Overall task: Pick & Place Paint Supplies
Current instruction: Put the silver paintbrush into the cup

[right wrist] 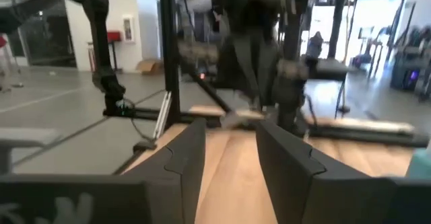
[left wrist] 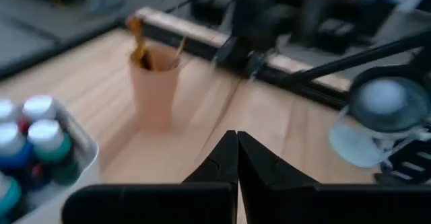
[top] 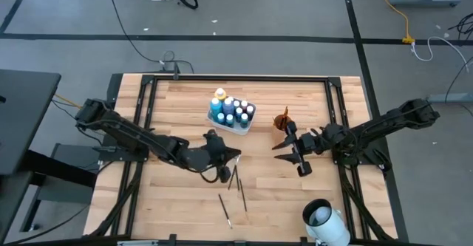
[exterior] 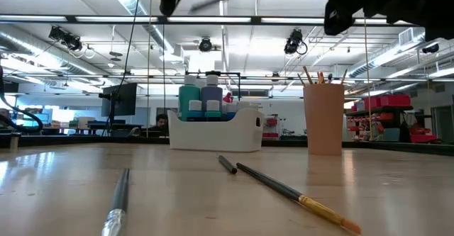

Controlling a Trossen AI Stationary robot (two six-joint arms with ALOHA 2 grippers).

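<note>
- The paint bottles (top: 231,111) are packed upright in the white tray (top: 244,128), just above the middle of the overhead frame. That part looks done.
- Some brushes already stand handle-down in the orange cup (top: 281,120), right of the tray; in the table-level view their tips poke above the cup's rim.
- Loose brushes (top: 238,178) are left on the wood, below centre of the overhead frame. I count about three (possibly a fourth under the arm), so by my judgement roughly a few picks remain.
- Two of them lie close together, long axes running nearly top to bottom in the overhead frame. A third (top: 225,210) lies lower, tilted slightly toward the lower right.
- In the table-level view, one brush (exterior: 296,195) points its orange-tipped end toward the lower right corner.
- The left gripper (top: 235,154) sits just above the loose pair, fingers pressed together; I cannot make out anything between them.
- The right gripper (top: 290,152) hangs below the cup, right of centre, fingers apart and empty.
</note>
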